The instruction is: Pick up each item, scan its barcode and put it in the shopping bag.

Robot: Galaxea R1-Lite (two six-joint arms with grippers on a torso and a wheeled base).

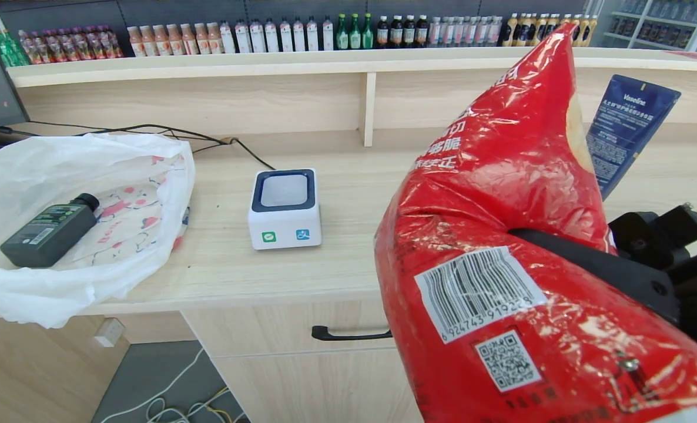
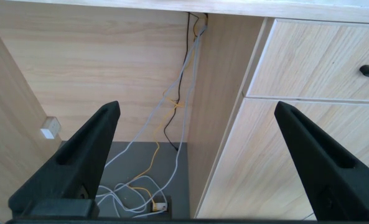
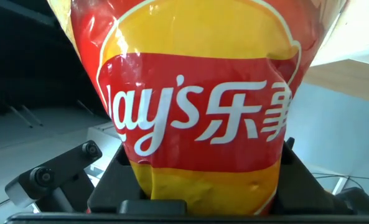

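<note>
Crisp bag [image 1: 501, 194] masking right fingers [image 1: 566, 247], blue tube [image 1: 627, 129], perhaps, half-hidden

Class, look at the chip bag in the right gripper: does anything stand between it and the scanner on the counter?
Nothing visible does. Only bare counter shows between the chip bag and the scanner; the blue tube stands farther right, off that path.
</note>
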